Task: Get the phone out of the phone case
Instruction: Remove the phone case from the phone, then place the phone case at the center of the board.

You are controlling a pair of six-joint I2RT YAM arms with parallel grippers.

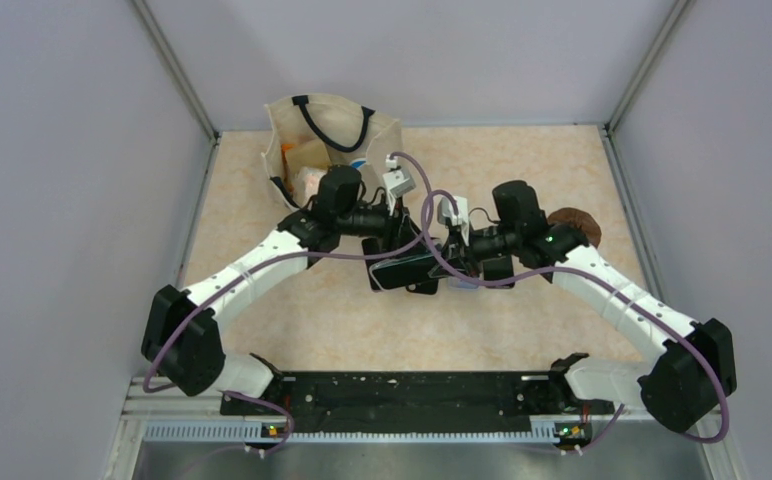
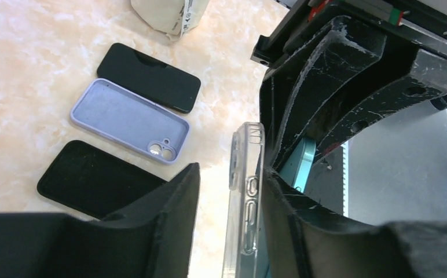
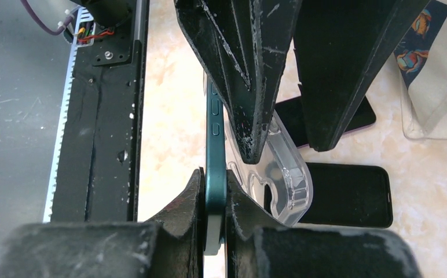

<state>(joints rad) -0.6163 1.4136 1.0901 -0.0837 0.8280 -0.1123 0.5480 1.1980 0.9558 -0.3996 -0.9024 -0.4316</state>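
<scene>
Since we must part them, left gripper (image 2: 231, 174): just beyond right gripper (image 3: 214, 179), jaws half apart astride the clear flexible phone case (image 3: 285, 174).
Right gripper: pinched shut on the slim teal phone (image 3: 215, 133).
Case: bowing off the phone, beside right gripper.
Phone: on edge, long axis straight out from right gripper.

Clear case (image 2: 246, 200), lower end cropped

Table (image 1: 522, 330), beige marbled top. Upper left: cream tote bag (image 1: 312, 135). Right: brown round item (image 1: 577, 222), kind unclear. Left wrist view, upper left: black phone (image 2: 149, 77), lilac case (image 2: 123, 119), black case (image 2: 91, 179), side by side.
</scene>
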